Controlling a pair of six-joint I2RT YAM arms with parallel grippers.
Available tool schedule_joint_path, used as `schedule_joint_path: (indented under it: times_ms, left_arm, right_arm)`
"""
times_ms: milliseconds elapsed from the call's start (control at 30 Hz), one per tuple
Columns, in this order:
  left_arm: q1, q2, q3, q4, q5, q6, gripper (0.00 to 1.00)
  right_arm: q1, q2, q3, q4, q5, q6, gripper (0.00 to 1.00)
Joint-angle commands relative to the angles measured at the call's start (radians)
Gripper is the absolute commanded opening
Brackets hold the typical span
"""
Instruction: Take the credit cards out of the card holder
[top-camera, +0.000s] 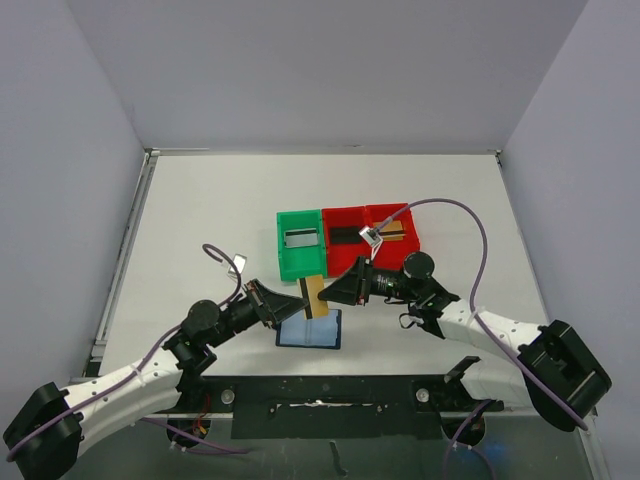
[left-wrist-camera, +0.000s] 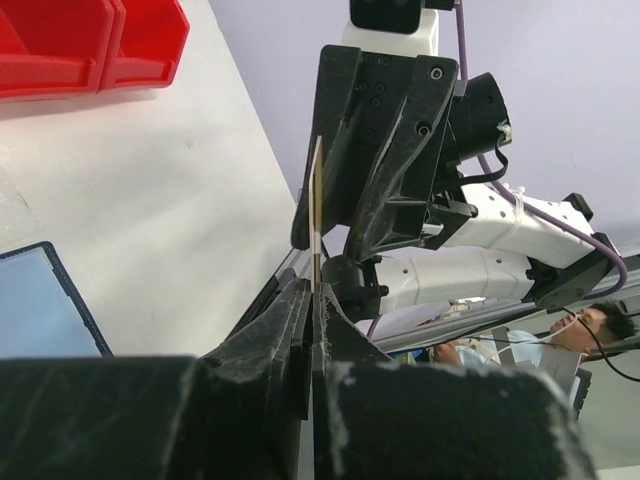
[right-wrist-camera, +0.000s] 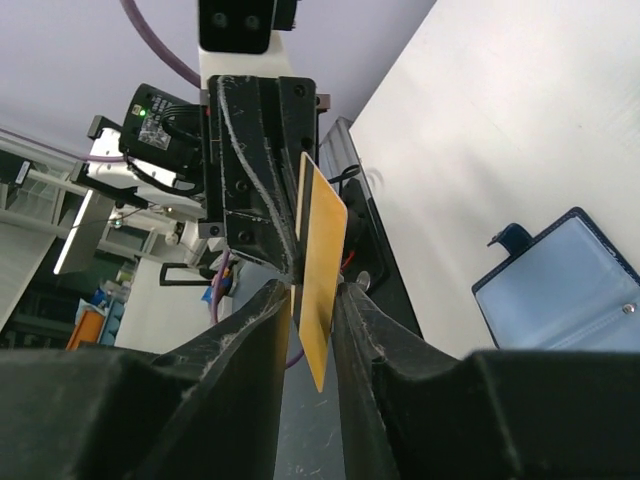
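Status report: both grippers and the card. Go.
Left gripper shut on tan card, held clear of open card holder. Right gripper straddles same card, grip unconfirmed. No obstruction seen.

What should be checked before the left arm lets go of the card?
1. The left jaws clamp the tan card: ok.
2. The right jaws stand either side of the tan card: ok.
3. The right jaws are shut on it: not ok, a gap shows in the right wrist view.
4. The tan card is lifted clear of the card holder: ok.
5. The card holder lies open: ok.
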Motion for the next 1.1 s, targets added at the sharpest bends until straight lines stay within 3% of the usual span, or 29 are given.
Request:
schedule_joint_path:
  times_ms: [0, 633, 867, 1067]
  left_arm:
    - [0.008, -0.001, 0.005, 0.075, 0.018, -0.002, 0.0]
    - [0.016, 0.047, 0.023, 0.127, 0.074, -0.001, 0.0]
    - [0.016, 0.048, 0.034, 0.132, 0.09, 0.002, 0.0]
    - [0.016, 0.05, 0.035, 0.151, 0.098, 0.001, 0.0]
  right_arm:
    - [0.005, 0.011, 0.019, 0.127, -0.042, 0.027, 0.24]
    - [0.011, 0.044, 0.022, 0.207, -0.083, 0.065, 0.08]
    - [0.011, 0.039, 0.02, 0.201, -0.076, 0.068, 0.31]
    - [0.011, 0.049, 0.017, 0.211, -0.076, 0.077, 0.33]
